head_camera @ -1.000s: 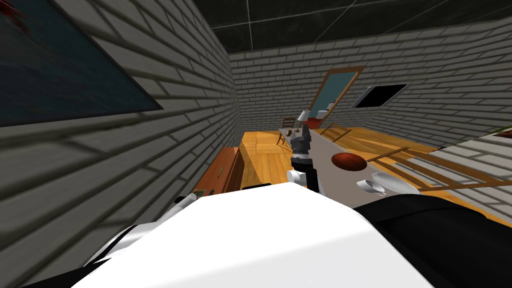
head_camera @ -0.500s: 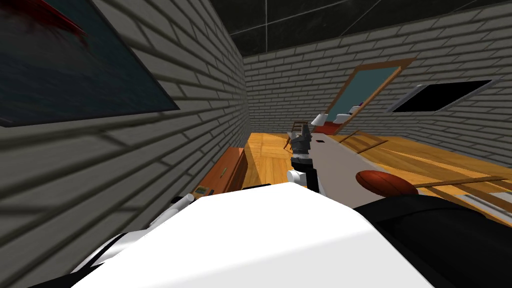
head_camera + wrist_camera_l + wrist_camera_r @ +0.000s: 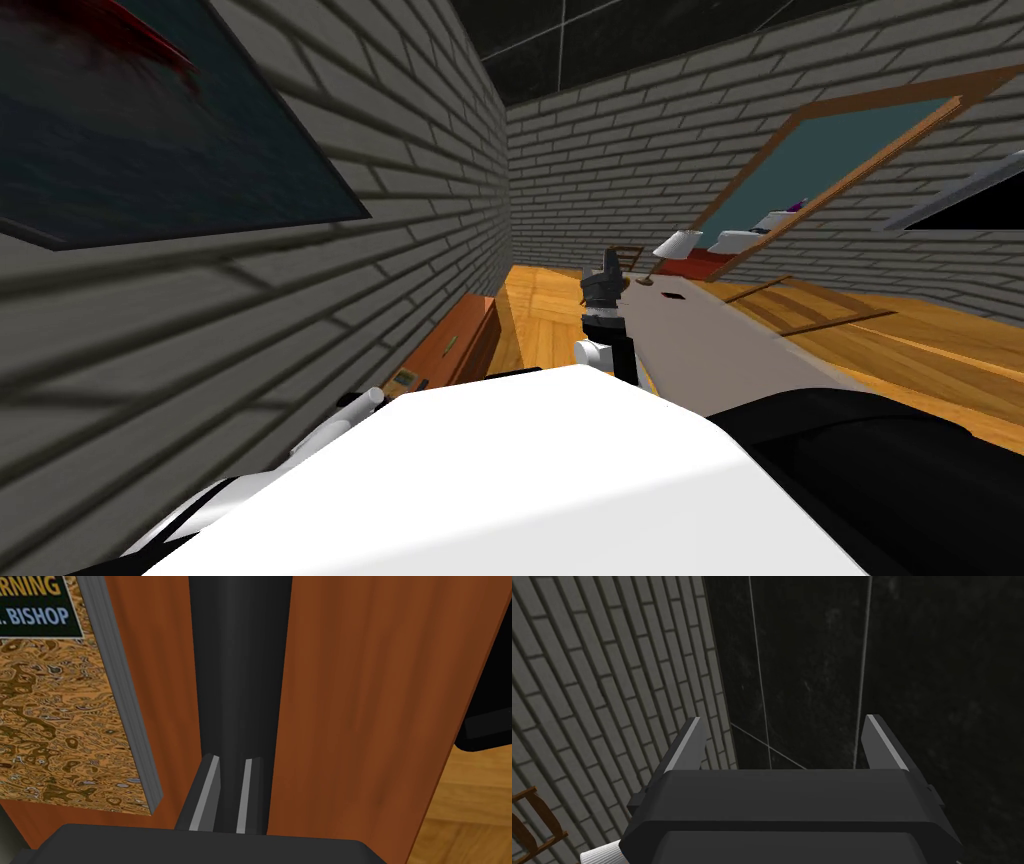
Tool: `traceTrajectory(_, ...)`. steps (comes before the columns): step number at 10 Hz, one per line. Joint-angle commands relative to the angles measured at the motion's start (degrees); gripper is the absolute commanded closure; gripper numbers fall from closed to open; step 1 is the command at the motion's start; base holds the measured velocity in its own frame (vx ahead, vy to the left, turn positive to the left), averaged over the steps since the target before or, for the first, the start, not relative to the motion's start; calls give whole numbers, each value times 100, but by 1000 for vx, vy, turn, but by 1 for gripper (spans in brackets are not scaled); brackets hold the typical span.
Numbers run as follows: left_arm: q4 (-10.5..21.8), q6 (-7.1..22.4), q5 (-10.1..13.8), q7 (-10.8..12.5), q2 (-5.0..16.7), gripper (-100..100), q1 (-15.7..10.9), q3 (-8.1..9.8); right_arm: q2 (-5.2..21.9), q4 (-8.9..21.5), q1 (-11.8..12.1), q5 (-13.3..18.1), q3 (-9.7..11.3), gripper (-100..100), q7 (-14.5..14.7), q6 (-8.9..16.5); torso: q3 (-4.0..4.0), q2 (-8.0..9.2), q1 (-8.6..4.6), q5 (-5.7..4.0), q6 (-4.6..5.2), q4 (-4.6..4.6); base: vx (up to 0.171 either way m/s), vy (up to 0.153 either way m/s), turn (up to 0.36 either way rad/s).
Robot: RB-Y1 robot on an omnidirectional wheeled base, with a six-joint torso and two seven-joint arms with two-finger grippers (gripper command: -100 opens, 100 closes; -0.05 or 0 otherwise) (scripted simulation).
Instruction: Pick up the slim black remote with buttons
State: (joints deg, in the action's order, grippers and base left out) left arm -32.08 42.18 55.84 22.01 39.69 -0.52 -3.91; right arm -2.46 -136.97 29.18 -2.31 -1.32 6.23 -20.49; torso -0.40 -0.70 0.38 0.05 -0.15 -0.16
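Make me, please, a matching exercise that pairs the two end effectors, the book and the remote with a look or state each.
1. left end effector
2. right end effector
3. book
4. remote

A. black, long and slim
B. fingers wide apart
C. fingers close together
D. mottled brown cover

Pairs: 1-C, 2-B, 3-D, 4-A.

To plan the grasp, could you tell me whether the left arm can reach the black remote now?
Probably yes: the left gripper hangs right over the remote on the wooden top, with the book beside it, but its fingers stand close together.
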Motion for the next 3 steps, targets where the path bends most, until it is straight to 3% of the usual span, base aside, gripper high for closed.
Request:
traceTrajectory(1, -190, 75, 63, -226, 80, 100, 106, -32, 0, 0, 0, 0, 0, 0, 0, 0, 0, 0, 0, 0, 0, 0, 135, -70, 333)
traceTrajectory(2, -69, 32, 50, -160, 46, 100, 42, -16, 0, 0, 0, 0, 0, 0, 0, 0, -1, 0, -5, 0, -1, 0, 52, -38, 72)
traceTrajectory(3, -72, 42, 54, -199, 51, 0, 54, -20, 0, 0, -2, 0, 1, 0, 0, 0, 11, 19, 6, 2, 10, 6, 9, -8, -10)
